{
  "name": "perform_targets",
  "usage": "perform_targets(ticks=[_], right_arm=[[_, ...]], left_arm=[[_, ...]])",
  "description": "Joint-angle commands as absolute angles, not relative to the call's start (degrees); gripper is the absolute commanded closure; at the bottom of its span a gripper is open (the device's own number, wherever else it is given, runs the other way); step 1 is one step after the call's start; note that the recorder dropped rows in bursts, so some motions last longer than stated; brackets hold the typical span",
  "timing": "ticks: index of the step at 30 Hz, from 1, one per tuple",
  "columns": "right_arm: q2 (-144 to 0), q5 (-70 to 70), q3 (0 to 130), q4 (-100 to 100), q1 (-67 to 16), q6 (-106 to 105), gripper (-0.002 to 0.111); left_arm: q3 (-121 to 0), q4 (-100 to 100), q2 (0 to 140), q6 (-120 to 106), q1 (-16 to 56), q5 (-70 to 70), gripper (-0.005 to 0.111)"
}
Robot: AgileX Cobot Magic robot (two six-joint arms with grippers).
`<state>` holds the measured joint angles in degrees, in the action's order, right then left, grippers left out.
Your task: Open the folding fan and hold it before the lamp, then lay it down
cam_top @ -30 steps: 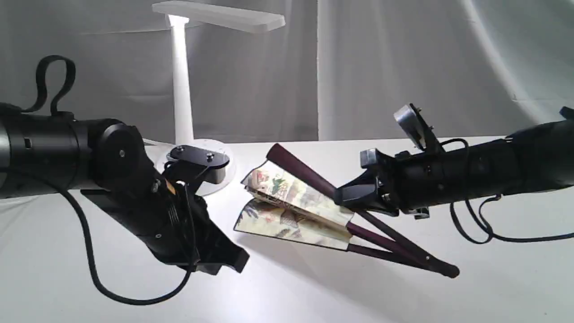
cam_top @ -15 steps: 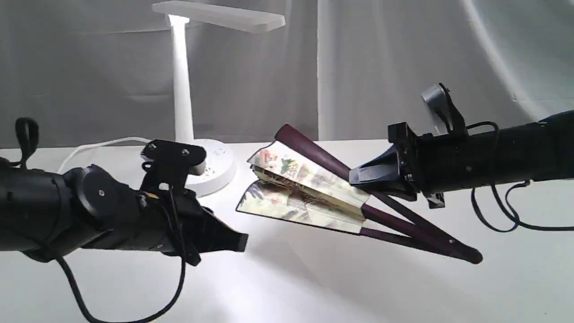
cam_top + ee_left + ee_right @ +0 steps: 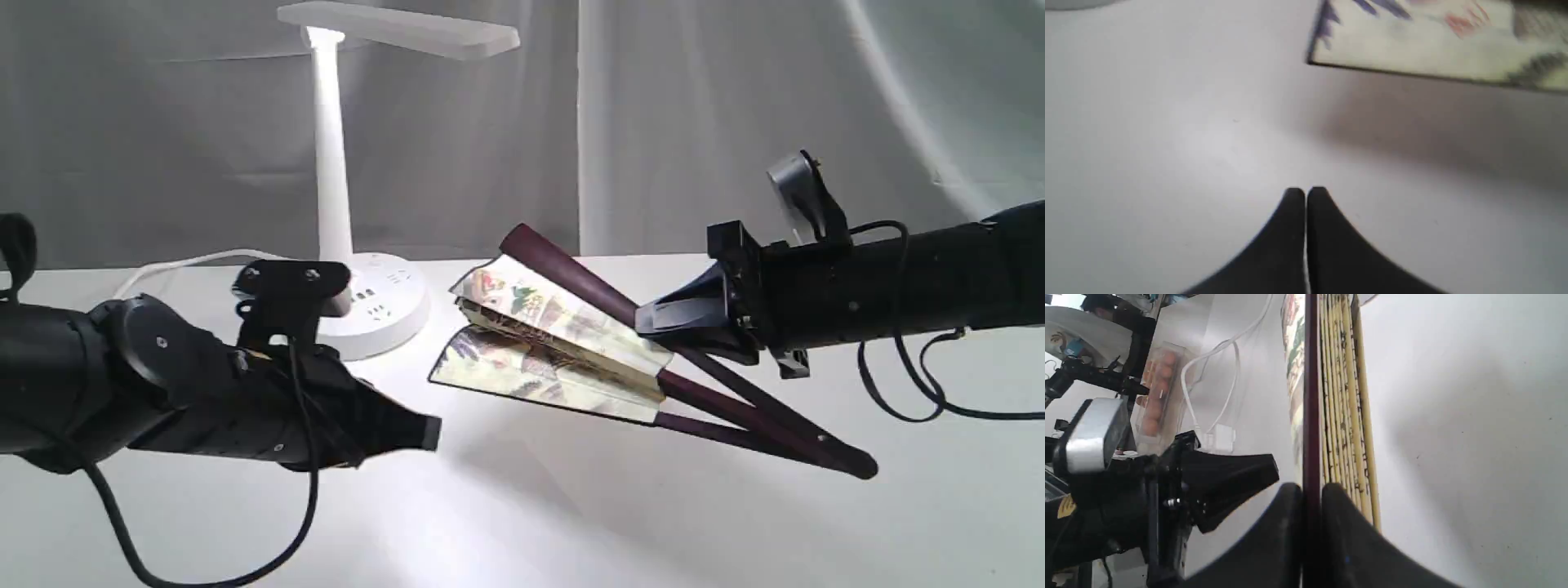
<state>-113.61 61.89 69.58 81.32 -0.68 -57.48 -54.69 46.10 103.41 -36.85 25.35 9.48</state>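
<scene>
White cloth (image 3: 735, 122) hangs behind a pale worktop (image 3: 571, 531). Right of centre in the exterior view, the right gripper (image 3: 647, 322) is closed narrowly on the upper maroon guard (image 3: 571, 265) of the folding fan (image 3: 555, 343). The right wrist view shows this grip close up, the right gripper (image 3: 1312, 490) pinching the dark guard (image 3: 1311, 396) between its two black fingers, with the stacked cream pleats (image 3: 1345, 396) lying just beside it. The fan is only partly spread. Two painted leaves gape apart at centre frame, while the ribs run down and to the right to the pivot end (image 3: 857, 467), which sits low over the worktop; whether it touches cannot be told. A soft shadow lies under the fan. At lower left of the exterior view the left gripper (image 3: 429, 433) is fully closed and holds nothing, its tip near the fan's lower leaf but apart from it. In the left wrist view the left gripper (image 3: 1305, 192) has its fingers pressed together above bare worktop, and the fan's painted edge (image 3: 1412, 45) is blurred at upper right. Behind the left arm, at upper left, the lamp (image 3: 331, 163) stands upright on its round base (image 3: 392, 306), with a white cord (image 3: 171, 265) trailing off to the left.
</scene>
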Motion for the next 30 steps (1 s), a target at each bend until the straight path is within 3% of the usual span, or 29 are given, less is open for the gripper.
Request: perform_targets(ticks=[1,5,15,24,30], right_arm=[[-112.79,62.74,69.37,82.93,-0.51,-57.75,0.108],[-112.79,62.74,69.37,83.14,-0.51,-57.75,0.108],[-112.79,63.80,69.37,83.13,-0.51,-57.75,0.108],[-112.79,64.77,69.37,83.55,-0.51,-57.97,0.108],[-112.79,65.29,69.37,84.46,-0.51,-58.09,0.108]], left_arm=[[-55.94,42.56,103.42,-40.17,26.65,12.76,0.107],[-55.27,44.05,103.26,-40.29,30.03,4.94,0.107],[-46.64,43.90,103.26,-33.72,44.98,-31.64,0.107],[-39.46,28.97,103.37,11.48,46.65,-46.87,0.107],[-34.85,29.36,103.46,32.52,45.53,-53.75,0.104]])
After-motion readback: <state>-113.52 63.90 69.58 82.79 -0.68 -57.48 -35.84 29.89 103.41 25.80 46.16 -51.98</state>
